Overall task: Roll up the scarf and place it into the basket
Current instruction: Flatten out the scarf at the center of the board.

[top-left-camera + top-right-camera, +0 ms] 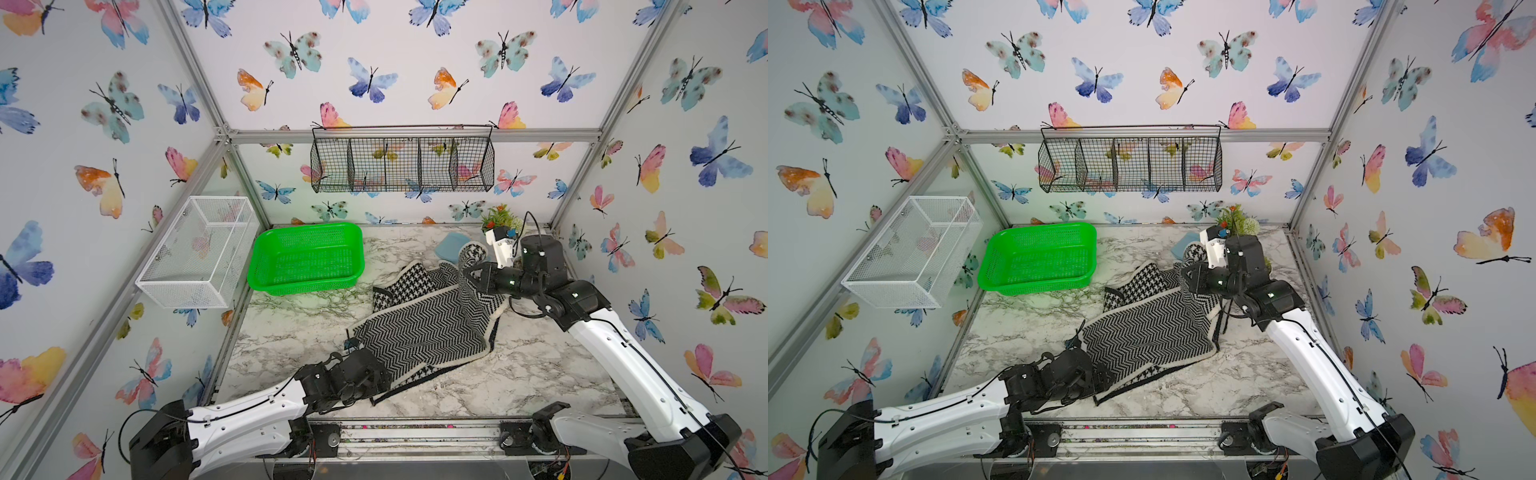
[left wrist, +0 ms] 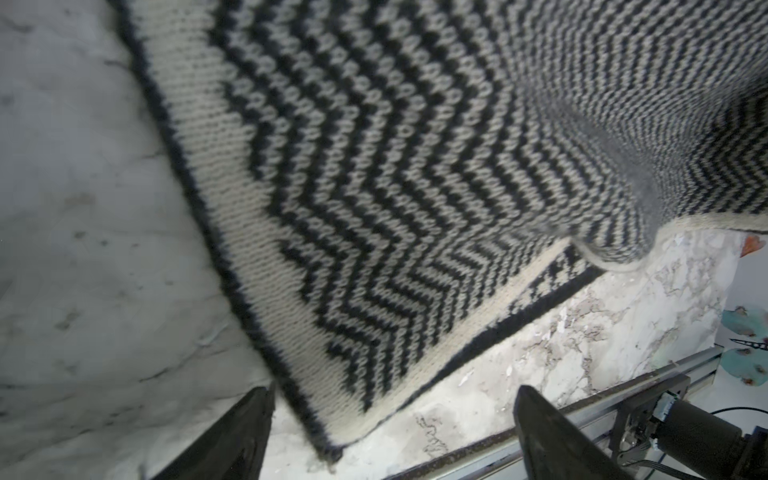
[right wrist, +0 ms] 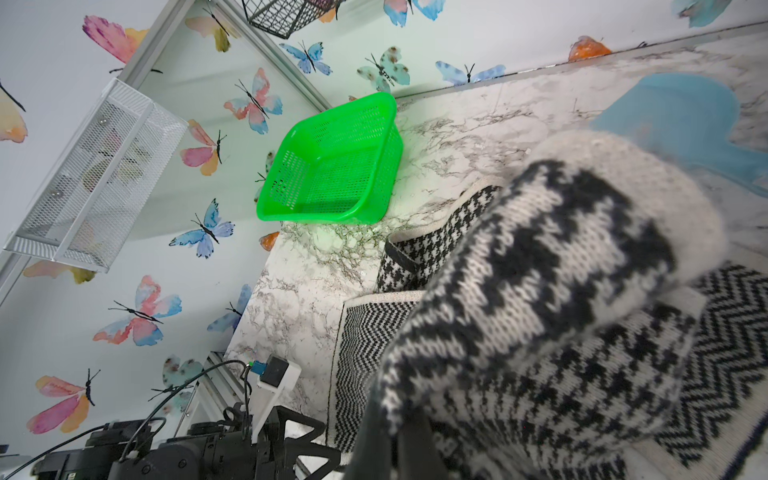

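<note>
Knitwear like this scarf (image 1: 419,328) looks soft, light and floppy. It will likely sag and unroll wherever it is unsupported, though the wool should not slip in a grip. It lies spread and partly doubled over on the marble desk (image 1: 291,332), from the centre toward the right, close beside the empty green basket (image 1: 305,286) at the back left. The best hold, I judge, is at an edge or corner, pinching every layer. The right fingers (image 1: 476,277) are clenched on its far end and lift that end off the desk into a curl. That arm reaches to the back right, forearm nearly level, wrist turned toward the centre. The left arm lies low along the desk, and the left fingers (image 2: 540,419) stand released, straddling the near corner without pinching it
</note>
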`<state>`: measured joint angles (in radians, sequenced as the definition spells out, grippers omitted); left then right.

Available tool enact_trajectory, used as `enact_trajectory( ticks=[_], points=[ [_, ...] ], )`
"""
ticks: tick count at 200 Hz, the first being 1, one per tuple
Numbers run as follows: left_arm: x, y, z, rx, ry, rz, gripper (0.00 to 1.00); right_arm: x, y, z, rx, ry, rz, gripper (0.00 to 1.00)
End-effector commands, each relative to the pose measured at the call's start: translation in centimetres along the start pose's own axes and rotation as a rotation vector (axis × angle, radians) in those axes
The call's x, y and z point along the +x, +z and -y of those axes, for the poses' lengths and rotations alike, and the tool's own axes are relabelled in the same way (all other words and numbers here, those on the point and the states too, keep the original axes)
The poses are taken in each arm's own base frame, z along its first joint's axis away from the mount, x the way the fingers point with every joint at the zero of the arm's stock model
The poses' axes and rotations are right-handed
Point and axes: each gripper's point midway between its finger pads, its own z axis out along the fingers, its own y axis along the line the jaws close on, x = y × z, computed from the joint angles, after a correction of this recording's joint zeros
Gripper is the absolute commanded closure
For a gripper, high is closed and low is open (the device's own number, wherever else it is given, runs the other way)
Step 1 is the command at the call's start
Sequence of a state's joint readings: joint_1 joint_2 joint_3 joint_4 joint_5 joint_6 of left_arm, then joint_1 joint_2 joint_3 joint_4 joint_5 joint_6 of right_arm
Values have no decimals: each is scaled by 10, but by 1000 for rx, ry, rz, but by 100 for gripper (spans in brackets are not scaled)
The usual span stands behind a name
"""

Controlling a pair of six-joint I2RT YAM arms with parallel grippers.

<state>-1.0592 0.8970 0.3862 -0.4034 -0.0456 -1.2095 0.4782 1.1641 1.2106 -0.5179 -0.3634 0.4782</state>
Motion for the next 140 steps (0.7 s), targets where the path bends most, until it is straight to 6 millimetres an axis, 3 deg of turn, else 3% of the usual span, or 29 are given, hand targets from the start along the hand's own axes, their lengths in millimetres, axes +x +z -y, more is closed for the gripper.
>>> enact_trajectory(
  ticks=[1, 49, 60, 75, 79, 110, 140],
  points=[
    [2, 0, -10, -15, -24, 0, 13, -5, 9, -9, 10, -18, 30, 99],
    [8, 9, -18, -25, -20, -18, 26, 2, 26, -25, 5, -40, 10, 99],
    [8, 10, -20, -30, -20, -12, 37, 4, 28, -26, 6, -44, 5, 99],
    [7, 10, -21, -23, -28, -6, 70, 7, 32, -27, 8, -45, -3, 99],
    [7, 10, -22, -24, -32, -3, 75, 7, 33, -27, 7, -45, -4, 99],
    [4, 6, -22, -29, -36, 13, 77, 12, 38, -29, 5, -49, -14, 99],
    [3, 4, -24, -37, -36, 18, 93, 12, 38, -28, 10, -51, -11, 99]
  ],
)
